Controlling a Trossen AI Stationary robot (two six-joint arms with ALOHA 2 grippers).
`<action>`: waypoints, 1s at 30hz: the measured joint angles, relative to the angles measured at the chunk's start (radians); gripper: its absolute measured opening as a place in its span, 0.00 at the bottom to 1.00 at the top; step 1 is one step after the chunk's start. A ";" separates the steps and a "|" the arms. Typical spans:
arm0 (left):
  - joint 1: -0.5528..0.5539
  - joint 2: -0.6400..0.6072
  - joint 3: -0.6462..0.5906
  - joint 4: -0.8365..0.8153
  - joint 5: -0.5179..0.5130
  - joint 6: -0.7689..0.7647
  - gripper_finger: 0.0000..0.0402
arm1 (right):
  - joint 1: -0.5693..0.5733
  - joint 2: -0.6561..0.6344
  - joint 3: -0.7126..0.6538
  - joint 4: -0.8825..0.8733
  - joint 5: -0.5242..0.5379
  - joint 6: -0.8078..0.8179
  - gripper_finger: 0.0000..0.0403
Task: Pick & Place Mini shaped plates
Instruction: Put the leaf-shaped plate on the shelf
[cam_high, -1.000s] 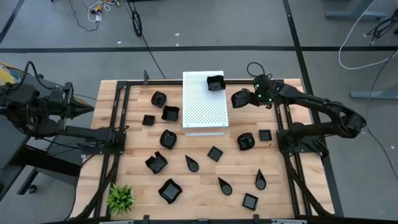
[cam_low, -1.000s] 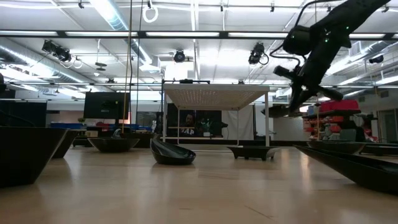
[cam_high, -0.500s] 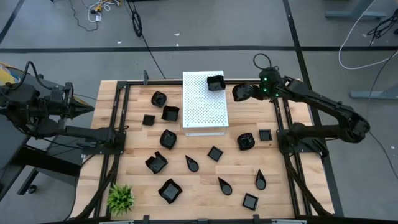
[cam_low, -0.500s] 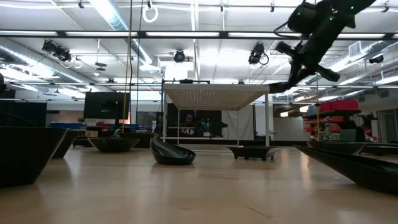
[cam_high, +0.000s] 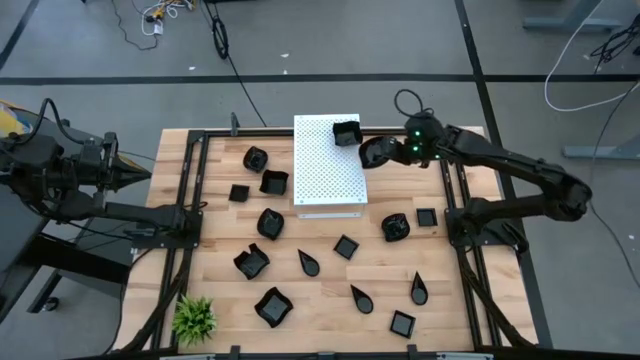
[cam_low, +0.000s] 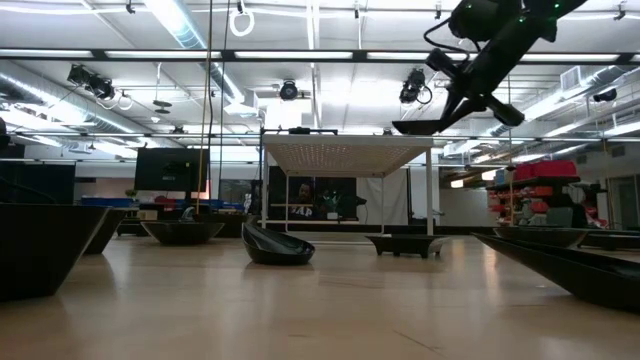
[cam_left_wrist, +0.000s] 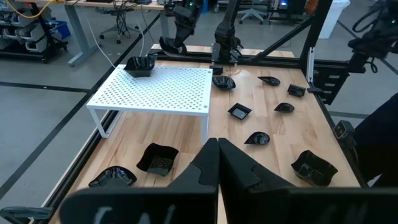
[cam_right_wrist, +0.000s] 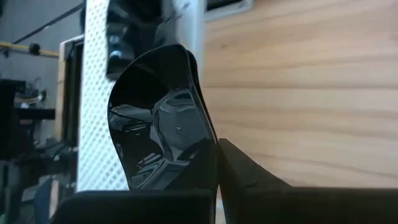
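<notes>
1. Mini shaped plates lie scattered over the wooden surface (cam_high: 320, 290); one plate (cam_high: 374, 151) is carried in the air by the right gripper (cam_high: 388, 151), just beside the far right corner of the white perforated board (cam_high: 325, 180).
2. In the right wrist view the right gripper's fingers (cam_right_wrist: 249, 180) are pressed together on the rim of this glossy black plate (cam_right_wrist: 161, 137), so it is clamped edge-on.
3. In the low view the held plate (cam_low: 425, 127) hangs level, just above the raised board (cam_low: 345, 150) and not touching it.
4. Another black plate (cam_high: 346, 132) already sits on the board's far right corner.
5. The left gripper (cam_left_wrist: 217, 165) waits off the surface's left edge, its fingers closed together and holding nothing.
6. A small green plant (cam_high: 194, 318) stands at the near left corner.
</notes>
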 joint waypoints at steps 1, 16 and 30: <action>0.000 0.000 0.000 0.000 0.000 0.000 0.01 | 0.010 0.010 0.000 0.019 -0.005 0.008 0.01; 0.000 0.000 0.000 0.000 0.000 0.000 0.01 | 0.122 0.144 0.000 0.183 -0.085 0.117 0.01; 0.000 0.000 0.000 0.000 0.000 0.000 0.01 | 0.162 0.214 0.000 0.195 -0.111 0.182 0.01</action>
